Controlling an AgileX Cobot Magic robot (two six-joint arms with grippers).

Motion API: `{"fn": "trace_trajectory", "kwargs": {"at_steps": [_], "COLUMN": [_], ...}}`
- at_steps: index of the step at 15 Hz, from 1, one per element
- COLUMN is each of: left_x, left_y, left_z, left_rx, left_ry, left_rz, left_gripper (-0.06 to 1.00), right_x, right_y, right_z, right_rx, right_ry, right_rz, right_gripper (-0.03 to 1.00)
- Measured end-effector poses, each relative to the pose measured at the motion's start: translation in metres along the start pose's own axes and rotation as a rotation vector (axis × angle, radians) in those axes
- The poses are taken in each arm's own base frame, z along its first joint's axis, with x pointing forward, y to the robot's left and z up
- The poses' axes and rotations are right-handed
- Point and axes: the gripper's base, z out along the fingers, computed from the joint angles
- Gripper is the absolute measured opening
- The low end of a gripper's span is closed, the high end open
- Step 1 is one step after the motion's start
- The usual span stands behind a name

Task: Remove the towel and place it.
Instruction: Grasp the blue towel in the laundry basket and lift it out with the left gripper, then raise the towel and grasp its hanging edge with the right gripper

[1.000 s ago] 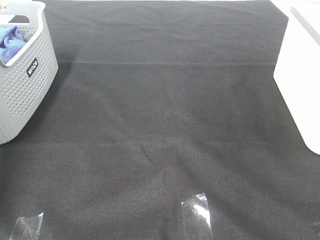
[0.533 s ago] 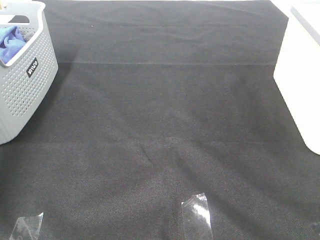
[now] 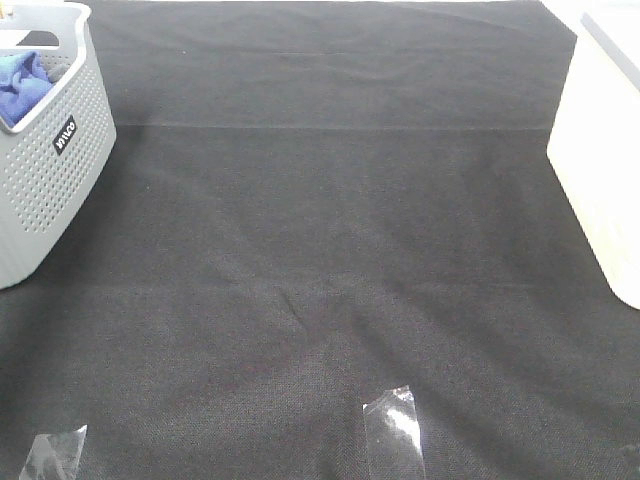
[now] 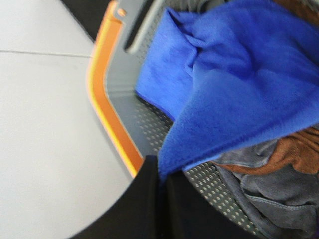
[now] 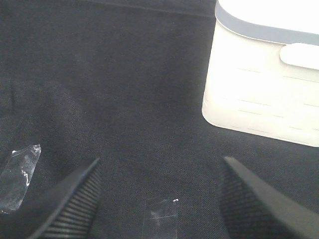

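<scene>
The left pincer [image 4: 160, 174] is clenching an edge of the towel [image 4: 234, 74] inside the far-left basket [image 3: 60, 170]. So thin a hold is risking slipping, or dragging the brown cloth [image 4: 291, 149] out. The right pincer [image 5: 159, 199] is hanging released.

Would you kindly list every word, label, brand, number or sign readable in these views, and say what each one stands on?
Small black label with white letters, on the outer wall of the grey basket: tilted and too small to read reliably.
No text visible on the towel, the white container or the clear tape pieces.
</scene>
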Motion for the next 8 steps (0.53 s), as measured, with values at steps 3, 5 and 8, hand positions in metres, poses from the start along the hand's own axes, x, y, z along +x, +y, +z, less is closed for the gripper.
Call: {"fn": "trace_trajectory", "kwargs": {"at_steps": [3,5,8], "left_x": [-0.018,-0.033,-0.053], "left_y": [0.006,0.006,0.001], "left_z": [-0.050,-0.086,-0.132], "left_rx": [-0.118,-0.215,-0.339], "left_ry": [-0.101,-0.180,-0.299], "left_rz": [0.032,0.078,0.145], "left_gripper": [0.00,0.00,0.00], "right_x": [0.000,0.000,0.000], "right_y": [0.000,0.000,0.000], "right_z": [0.000,0.000,0.000], "right_rx": [0.000,0.000,0.000], "right_ry": [0.000,0.000,0.000], "right_rz": [0.000,0.000,0.000], "right_gripper": [0.64,0.64,0.64]}}
